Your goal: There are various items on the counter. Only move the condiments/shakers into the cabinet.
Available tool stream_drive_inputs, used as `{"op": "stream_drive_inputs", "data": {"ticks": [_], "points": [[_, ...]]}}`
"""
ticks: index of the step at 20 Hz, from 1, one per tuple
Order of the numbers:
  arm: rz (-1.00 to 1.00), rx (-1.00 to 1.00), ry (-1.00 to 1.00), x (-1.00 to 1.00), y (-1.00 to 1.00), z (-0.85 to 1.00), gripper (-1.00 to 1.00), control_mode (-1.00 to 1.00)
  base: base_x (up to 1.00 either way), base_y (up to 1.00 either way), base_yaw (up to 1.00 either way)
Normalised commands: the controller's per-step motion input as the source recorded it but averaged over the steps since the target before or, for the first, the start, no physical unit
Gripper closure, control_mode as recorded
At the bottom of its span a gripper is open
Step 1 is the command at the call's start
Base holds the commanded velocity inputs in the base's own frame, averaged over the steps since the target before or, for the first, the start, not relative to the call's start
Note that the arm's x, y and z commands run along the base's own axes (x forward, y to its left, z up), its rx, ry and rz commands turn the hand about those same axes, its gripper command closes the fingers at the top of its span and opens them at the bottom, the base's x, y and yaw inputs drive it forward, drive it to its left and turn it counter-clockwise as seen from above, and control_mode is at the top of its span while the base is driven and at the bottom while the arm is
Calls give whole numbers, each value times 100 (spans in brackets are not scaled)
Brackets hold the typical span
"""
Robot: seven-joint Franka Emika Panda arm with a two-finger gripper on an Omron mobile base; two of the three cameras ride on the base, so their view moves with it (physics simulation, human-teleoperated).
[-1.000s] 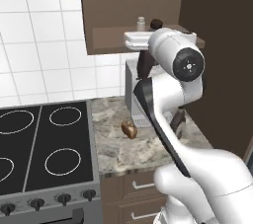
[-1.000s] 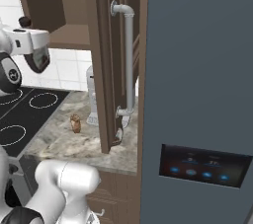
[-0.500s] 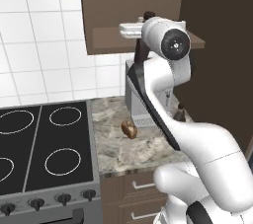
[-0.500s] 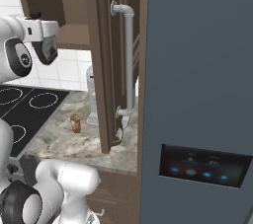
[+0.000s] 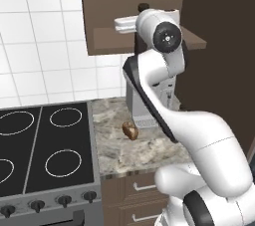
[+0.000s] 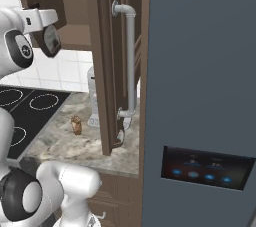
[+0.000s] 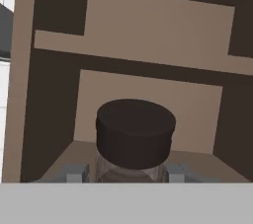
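The two small grey fingers (image 7: 76, 172) pinch a small clear glass jar with a dark round lid (image 7: 135, 132) from both sides, holding it at the mouth of the dark brown wooden wall cabinet (image 7: 153, 35), just above its bottom board. Well below the cabinet, a small brown roundish food lump (image 5: 130, 130) lies on the speckled beige-grey stone table (image 5: 144, 153), beside a silver coffee machine (image 5: 141, 105).
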Motion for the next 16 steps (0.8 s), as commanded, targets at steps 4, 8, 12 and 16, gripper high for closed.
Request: {"op": "stream_drive_inputs", "data": {"ticks": [4,8,12,16], "points": [[0,0,6,39,4,9,100,-100,0,0,0],[0,0,0,14,4,5,100,-100,0,0,0],[3,4,-5,0,-4,5,100,-100,0,0,0],[3,12,-7,0,-13,0,100,-100,0,0,0]]}}
